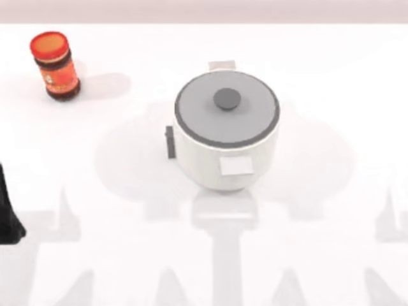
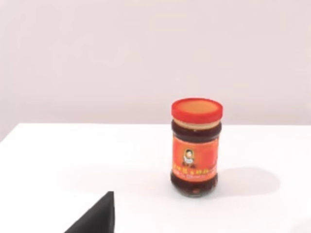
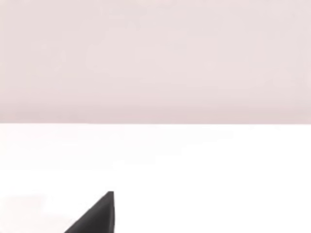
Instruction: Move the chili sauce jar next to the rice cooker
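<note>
One finger tip visible per wrist cam; rest cropped.

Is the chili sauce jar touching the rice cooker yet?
Apart. The top view shows the chili sauce jar at the table's far left, with bare table between it and the rice cooker.

- Your jar: glossy glass look, smooth orange-red lid, paper-like label.
- Your cooker: smooth matt white body, matt grey lid.
- Table: smooth matt white.
</note>
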`<state>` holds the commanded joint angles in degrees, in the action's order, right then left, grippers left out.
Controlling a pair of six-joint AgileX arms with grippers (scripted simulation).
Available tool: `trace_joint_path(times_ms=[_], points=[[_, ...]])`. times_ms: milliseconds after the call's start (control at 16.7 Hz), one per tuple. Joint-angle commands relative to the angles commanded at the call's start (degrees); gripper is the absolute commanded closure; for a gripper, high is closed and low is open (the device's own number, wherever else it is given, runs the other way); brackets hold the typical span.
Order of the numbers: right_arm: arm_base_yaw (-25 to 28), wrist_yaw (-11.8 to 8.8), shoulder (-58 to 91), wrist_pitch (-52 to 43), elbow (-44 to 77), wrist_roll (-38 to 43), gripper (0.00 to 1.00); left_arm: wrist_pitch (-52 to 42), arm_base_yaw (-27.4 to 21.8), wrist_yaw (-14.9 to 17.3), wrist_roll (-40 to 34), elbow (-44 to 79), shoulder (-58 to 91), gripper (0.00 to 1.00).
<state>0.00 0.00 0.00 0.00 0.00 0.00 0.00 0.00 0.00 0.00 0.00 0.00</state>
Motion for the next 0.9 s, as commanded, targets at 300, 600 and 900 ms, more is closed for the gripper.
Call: trace_joint_path(times_ms=[300,600,900], points=[[0.00,0.00,0.00,0.00,0.00,0.00,0.00,-2.02,-0.15,0.76,0.66,2.97,3.01,0.00],[0.00,0.00,0.00,0.00,0.00,0.00,0.00,-12.19,-1.42,4.98,3.83,20.16,18.37,0.00],[0.00,0.00,0.00,0.00,0.00,0.00,0.00,-26.94,-3.07,10.34,8.31,50.58,42.29,0.00]])
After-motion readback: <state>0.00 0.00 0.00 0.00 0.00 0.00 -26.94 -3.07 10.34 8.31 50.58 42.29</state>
